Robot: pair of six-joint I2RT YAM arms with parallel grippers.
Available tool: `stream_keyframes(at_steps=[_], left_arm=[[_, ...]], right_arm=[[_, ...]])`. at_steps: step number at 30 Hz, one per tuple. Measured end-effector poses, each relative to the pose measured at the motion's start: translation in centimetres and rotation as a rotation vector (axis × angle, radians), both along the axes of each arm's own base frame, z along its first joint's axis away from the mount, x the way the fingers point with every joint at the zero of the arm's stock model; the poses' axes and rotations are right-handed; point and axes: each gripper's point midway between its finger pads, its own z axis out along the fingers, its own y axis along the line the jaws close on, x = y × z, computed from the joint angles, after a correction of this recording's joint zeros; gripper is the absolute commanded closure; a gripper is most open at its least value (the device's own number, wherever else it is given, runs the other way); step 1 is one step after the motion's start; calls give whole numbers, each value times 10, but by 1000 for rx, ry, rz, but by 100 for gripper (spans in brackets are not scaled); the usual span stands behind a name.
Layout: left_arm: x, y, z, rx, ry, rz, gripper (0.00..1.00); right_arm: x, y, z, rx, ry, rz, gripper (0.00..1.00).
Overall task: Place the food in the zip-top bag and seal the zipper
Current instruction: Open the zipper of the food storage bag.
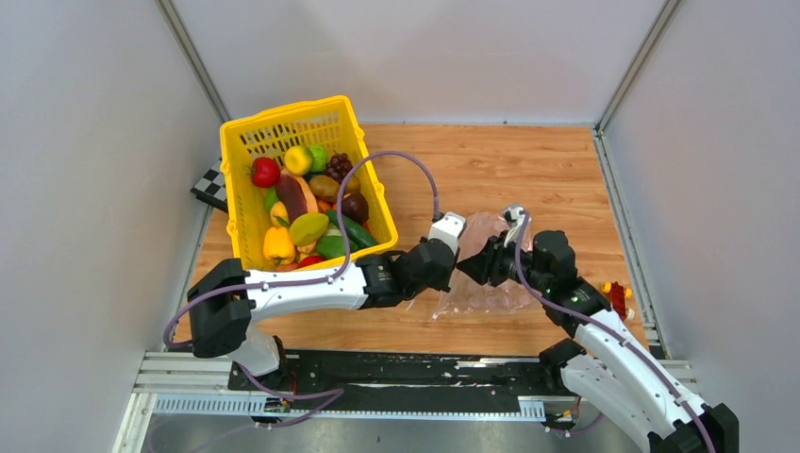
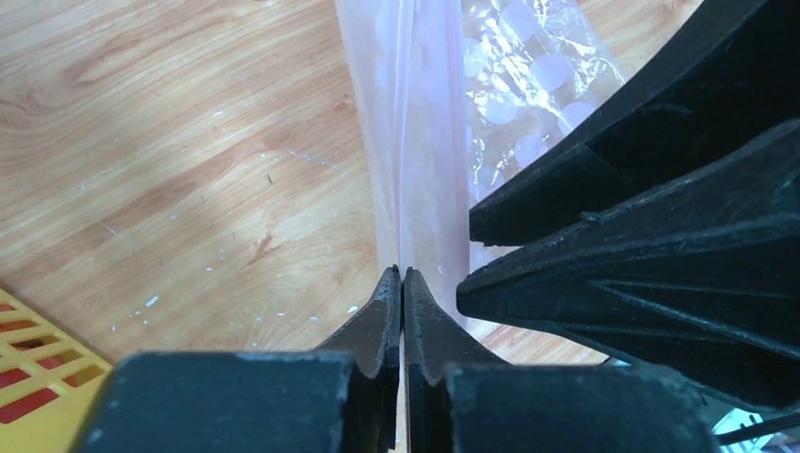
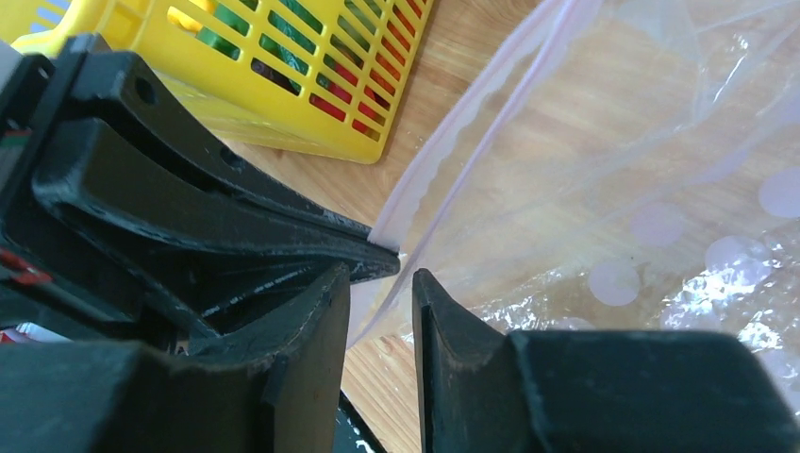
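The zip-top bag [image 1: 491, 283] lies clear and dotted on the wood, right of centre. My left gripper [image 1: 457, 259] is shut on the pinkish zipper [image 2: 408, 142] at the bag's left edge; in the left wrist view the left gripper [image 2: 403, 276] pinches the strip edge-on. My right gripper [image 1: 472, 268] meets it from the right. In the right wrist view the right gripper [image 3: 380, 278] is open by a narrow gap, with the zipper [image 3: 453, 123] running down into it. The bag [image 3: 641, 170] looks empty. The food, including a tomato [image 1: 265, 172], yellow pepper [image 1: 278, 244] and cucumber [image 1: 357, 231], lies in the basket.
The yellow lattice basket [image 1: 236, 189] stands at the back left, close to the left arm, and shows in the right wrist view [image 3: 283, 104]. Small orange-red blocks [image 1: 618, 294] lie at the right edge by the right arm. Grey walls enclose the table on three sides.
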Motion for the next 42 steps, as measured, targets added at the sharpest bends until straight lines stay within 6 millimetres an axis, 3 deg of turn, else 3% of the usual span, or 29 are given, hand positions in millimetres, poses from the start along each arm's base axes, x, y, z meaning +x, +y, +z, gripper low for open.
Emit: stream_keyframes(at_steps=[7,18,26,32,38,42], left_arm=[[4,3,9,-35,4,5,99],[2,6,13,-57,5,-4,98],[5,15,17,-63,-7,23,98],[3,17,32,-102,-15,16,98],[8,24,40,-123,-20,28,98],[12,28,42,-129,-20,39,98]], right_arm=[[2,0,-13,-46,32,2,69],[8,7,-9,-41,31,-53,64],[10,19,5,-85,-16,-130,77],[26,10,0,-148,-9,-245,87],[23,9,13,-118,-39,-249,100],[18,9,20,-122,-41,-245,100]])
